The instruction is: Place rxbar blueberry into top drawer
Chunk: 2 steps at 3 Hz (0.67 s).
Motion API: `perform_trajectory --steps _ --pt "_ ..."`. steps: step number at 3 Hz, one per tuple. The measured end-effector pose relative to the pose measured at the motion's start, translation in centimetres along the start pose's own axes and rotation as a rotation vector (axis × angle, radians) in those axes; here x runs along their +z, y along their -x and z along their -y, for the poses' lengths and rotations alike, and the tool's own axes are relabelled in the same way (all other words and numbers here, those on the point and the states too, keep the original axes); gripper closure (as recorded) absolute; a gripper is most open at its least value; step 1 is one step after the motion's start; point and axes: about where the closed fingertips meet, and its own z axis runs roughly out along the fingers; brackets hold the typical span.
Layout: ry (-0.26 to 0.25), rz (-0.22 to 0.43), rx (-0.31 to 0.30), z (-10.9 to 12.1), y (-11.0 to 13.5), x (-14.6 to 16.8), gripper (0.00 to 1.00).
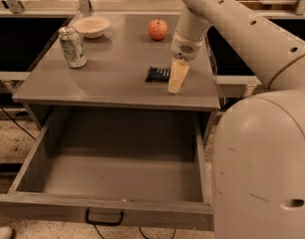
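The flat dark navy snack bar (156, 74) lies upper centre, on the grey cabinet top (107, 81); probably light and slippery; pinch it across its width; the cream gripper (177, 76) stands at its right end; open or closed, I cannot tell.

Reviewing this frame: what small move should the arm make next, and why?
Probably close the fingers on the rxbar blueberry to grasp it. The bar lies flat on the cabinet top, the gripper hangs low at its right end, and the top drawer already stands open below.
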Motion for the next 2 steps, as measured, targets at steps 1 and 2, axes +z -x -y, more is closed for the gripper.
perform_trajectory --steps 1,2 --pt "0.001 0.014 0.001 -0.05 0.01 -0.3 0.57" --pt "0.001 0.014 0.001 -0.03 0.1 -0.7 0.82"
